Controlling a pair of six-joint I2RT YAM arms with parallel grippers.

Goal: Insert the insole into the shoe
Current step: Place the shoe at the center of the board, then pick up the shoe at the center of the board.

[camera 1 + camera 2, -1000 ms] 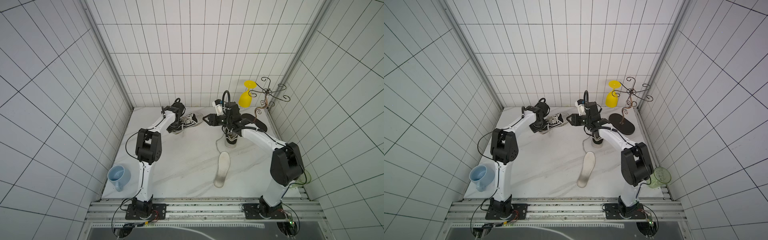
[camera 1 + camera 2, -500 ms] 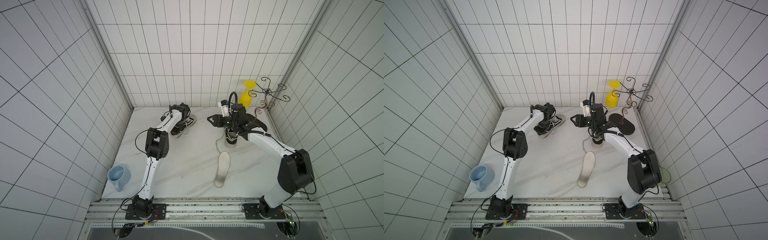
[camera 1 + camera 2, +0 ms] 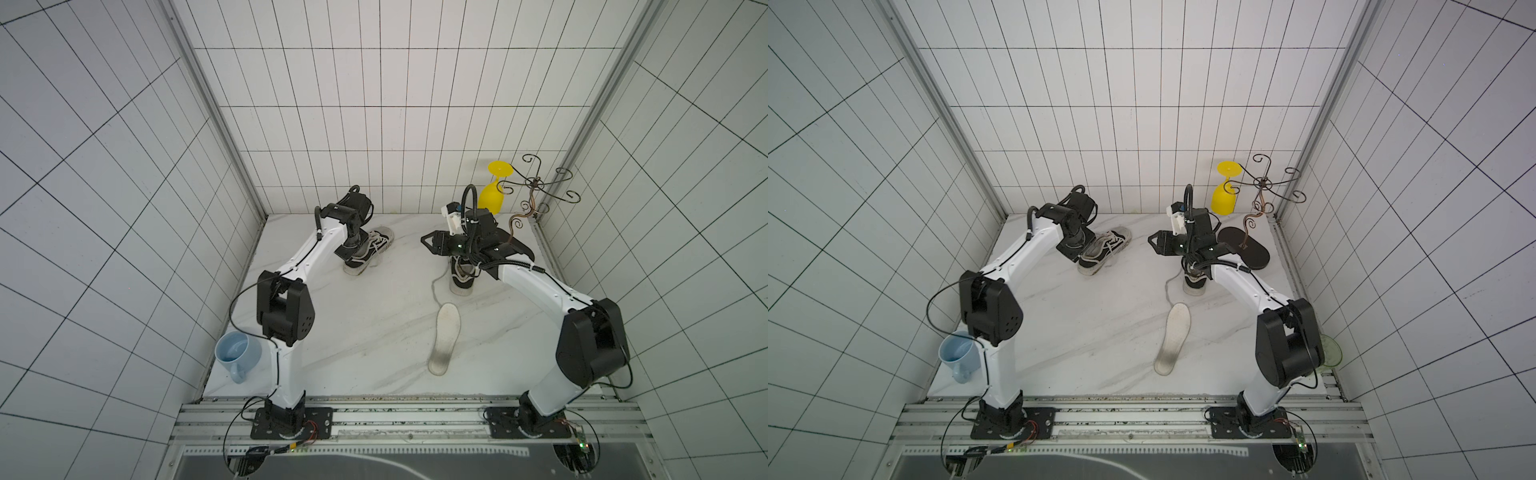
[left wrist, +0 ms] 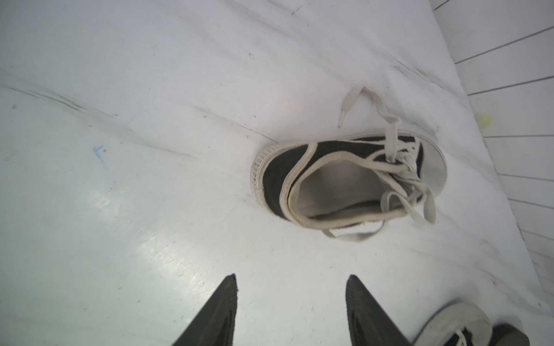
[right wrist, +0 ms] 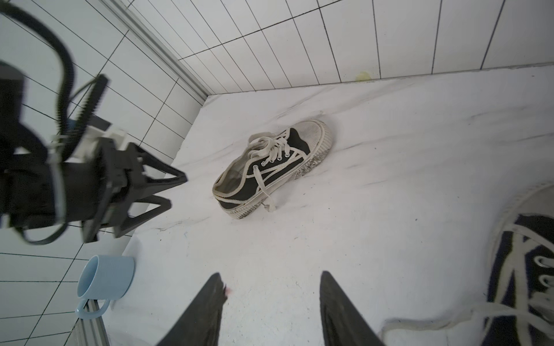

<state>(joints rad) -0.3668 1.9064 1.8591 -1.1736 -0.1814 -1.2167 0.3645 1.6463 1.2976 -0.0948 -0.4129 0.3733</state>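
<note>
Insole (image 3: 445, 336): flat on worktop (image 3: 374, 324), ungrasped, awaiting pickup. Left claw (image 4: 292, 278): spread, empty, beside upright shoe (image 5: 269, 167), probably to steady it. Right claw (image 5: 271, 274): spread, empty, near other upright shoe (image 3: 461, 282).

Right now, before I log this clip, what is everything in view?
upright shoe: 1, black and white, rear left
upright shoe: 1, black and white, rear right, under the right arm
insole: 1, white, flat on the table, in front of the rear right shoe
mug: 1, light blue, front left corner
goblet: 1, yellow, inverted, rear right
wire stand: 1, dark, rear right corner
tumbler: 1, clear greenish, right edge
table: 1, white marble
left gripper: open, empty
right gripper: open, empty
</note>
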